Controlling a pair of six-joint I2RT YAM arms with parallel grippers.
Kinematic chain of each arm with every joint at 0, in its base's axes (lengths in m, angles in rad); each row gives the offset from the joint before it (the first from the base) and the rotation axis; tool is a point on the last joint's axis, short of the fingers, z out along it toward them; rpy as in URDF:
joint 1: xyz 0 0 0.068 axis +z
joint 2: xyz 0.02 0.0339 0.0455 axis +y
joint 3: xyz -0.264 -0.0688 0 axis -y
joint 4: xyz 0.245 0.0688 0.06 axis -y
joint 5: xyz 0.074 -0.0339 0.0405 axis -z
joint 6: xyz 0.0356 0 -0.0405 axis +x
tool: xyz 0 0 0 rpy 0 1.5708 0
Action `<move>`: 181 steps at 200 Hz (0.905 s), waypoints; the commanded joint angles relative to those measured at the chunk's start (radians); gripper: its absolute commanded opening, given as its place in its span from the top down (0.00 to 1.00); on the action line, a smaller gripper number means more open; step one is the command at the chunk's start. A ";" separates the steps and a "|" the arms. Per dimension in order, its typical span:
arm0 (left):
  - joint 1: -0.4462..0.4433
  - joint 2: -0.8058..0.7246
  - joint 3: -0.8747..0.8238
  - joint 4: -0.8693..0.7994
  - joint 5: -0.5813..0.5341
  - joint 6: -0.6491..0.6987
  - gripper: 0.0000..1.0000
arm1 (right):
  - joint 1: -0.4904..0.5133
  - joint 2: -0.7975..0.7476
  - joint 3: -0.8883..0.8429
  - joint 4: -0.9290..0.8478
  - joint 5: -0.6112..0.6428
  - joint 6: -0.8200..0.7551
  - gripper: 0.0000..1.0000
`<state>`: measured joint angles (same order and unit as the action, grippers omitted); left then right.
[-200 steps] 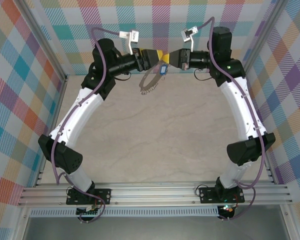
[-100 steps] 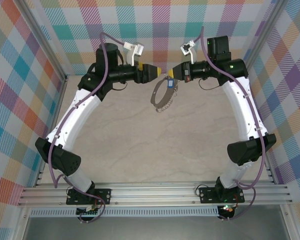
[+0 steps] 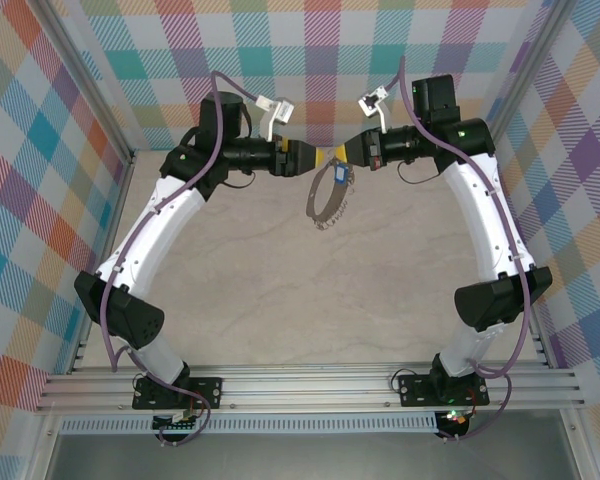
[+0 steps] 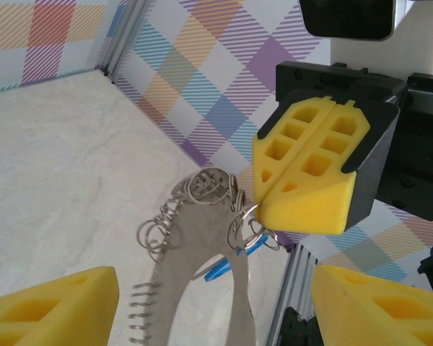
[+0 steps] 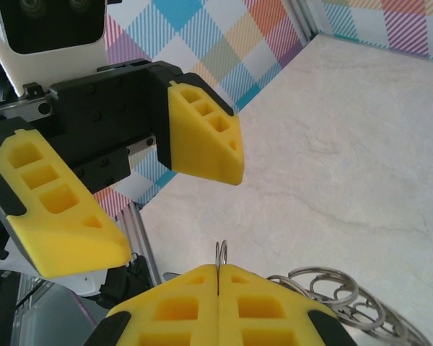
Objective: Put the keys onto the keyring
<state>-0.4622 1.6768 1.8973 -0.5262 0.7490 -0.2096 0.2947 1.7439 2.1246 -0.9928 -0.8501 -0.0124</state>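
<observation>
- Grey keyring hangs from the right gripper over open worktop, near the back wall; both arms arch inward.
- Left wrist: left gripper jaws spread, flanking the hoop; blue-tagged key dangles by the pinched rim.
- Right wrist: jaws pressed together on the keyring's rim.

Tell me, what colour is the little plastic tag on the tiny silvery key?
Blue; the rectangular tag shows best in the top external view.
</observation>
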 commanded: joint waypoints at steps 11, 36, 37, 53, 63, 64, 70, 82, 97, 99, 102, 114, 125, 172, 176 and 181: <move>0.004 0.008 0.041 -0.023 -0.040 -0.028 0.27 | -0.002 -0.033 -0.015 0.025 -0.080 0.001 1.00; 0.004 0.011 0.036 -0.006 0.037 -0.007 0.32 | -0.001 -0.030 -0.018 0.041 -0.102 0.017 1.00; 0.004 0.011 0.036 -0.004 0.041 -0.007 0.32 | -0.002 -0.029 -0.018 0.041 -0.104 0.018 1.00; 0.003 0.019 0.033 0.011 0.086 -0.002 0.41 | -0.002 -0.028 -0.019 0.056 -0.131 0.035 1.00; 0.003 0.024 0.035 0.019 0.107 0.000 0.46 | -0.002 -0.028 -0.021 0.066 -0.146 0.047 1.00; 0.003 0.025 0.036 0.019 0.108 0.000 0.46 | -0.002 -0.028 -0.021 0.067 -0.147 0.047 1.00; 0.003 0.028 0.038 0.025 0.122 -0.002 0.48 | -0.002 -0.028 -0.023 0.072 -0.155 0.053 1.00; 0.004 0.036 0.043 0.033 0.138 -0.009 0.50 | -0.001 -0.027 -0.025 0.081 -0.167 0.062 1.00; 0.003 0.043 0.050 0.040 0.152 -0.014 0.51 | -0.001 -0.030 -0.029 0.090 -0.172 0.070 1.00; 0.003 0.044 0.051 0.040 0.154 -0.013 0.51 | -0.001 -0.030 -0.029 0.091 -0.172 0.071 1.00; 0.004 0.045 0.054 0.041 0.154 -0.014 0.51 | -0.001 -0.030 -0.031 0.092 -0.173 0.072 1.00; 0.004 0.050 0.059 0.044 0.159 -0.017 0.51 | 0.000 -0.032 -0.034 0.100 -0.178 0.079 1.00; 0.003 0.053 0.064 0.050 0.167 -0.023 0.51 | 0.000 -0.034 -0.040 0.106 -0.179 0.085 1.00; 0.002 0.064 0.070 0.092 0.198 -0.057 0.55 | 0.000 -0.043 -0.065 0.146 -0.190 0.111 1.00; 0.002 0.065 0.072 0.094 0.203 -0.058 0.56 | 0.000 -0.045 -0.067 0.147 -0.188 0.113 1.00; 0.001 0.067 0.074 0.096 0.208 -0.060 0.58 | -0.001 -0.045 -0.068 0.150 -0.189 0.115 1.00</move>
<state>-0.4622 1.7386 1.9358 -0.4816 0.9073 -0.2459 0.2951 1.7428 2.0693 -0.8963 -0.9878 0.0841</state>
